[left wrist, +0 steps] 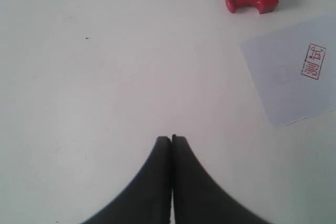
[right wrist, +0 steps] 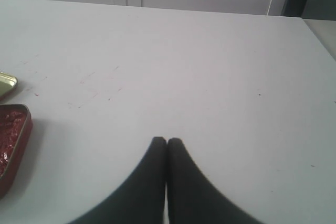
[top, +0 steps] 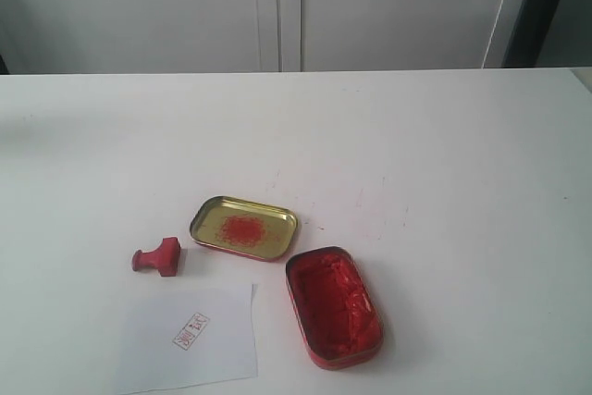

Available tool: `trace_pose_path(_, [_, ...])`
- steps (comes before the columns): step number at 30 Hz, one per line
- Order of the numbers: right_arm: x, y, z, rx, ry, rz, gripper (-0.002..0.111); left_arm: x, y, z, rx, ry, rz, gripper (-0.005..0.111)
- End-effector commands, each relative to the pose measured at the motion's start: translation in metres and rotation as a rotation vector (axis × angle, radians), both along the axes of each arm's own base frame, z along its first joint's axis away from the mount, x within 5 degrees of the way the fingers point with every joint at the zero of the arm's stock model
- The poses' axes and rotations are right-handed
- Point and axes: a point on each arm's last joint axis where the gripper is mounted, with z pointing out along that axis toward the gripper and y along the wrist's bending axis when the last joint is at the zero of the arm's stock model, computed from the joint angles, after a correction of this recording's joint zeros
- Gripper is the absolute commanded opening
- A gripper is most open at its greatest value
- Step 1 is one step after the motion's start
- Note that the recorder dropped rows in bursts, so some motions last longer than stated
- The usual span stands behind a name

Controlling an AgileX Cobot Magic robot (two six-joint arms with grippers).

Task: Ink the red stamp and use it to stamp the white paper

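Stamp (top: 157,257) lies tipped near the paper (top: 188,338) edge; left tool (left wrist: 171,139) and right tool (right wrist: 167,141) pinched closed, empty.

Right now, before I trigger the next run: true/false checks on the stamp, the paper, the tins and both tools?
1. The red stamp lies on its side on the table. True.
2. The white paper is blank. False: it carries a red imprint.
3. The left tool is shut and holds nothing. True.
4. The stamp sits inside the ink tin. False: it lies on the table, apart from the tin, near the gold lid.
5. The right tool is open. False: it is shut and empty.
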Motion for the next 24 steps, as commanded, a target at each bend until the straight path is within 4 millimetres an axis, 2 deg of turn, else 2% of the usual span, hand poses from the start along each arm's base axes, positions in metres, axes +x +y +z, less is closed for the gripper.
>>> trace_pose_path(1, [0.000,0.000,0.000,0.000,-0.015,-0.005,0.000,-0.003,0.000,-0.002,-0.009,0.015,0.003,0.000])
trace_pose_path(17, [0.000,0.000,0.000,0.000,-0.015,-0.005,0.000,-0.003,0.000,-0.002,0.000,0.012,0.001,0.000])
trace_pose_path(24, [0.000,0.000,0.000,0.000,-0.015,-0.005,0.000,-0.016,0.001,0.008,0.004,-0.081,0.002,0.000])
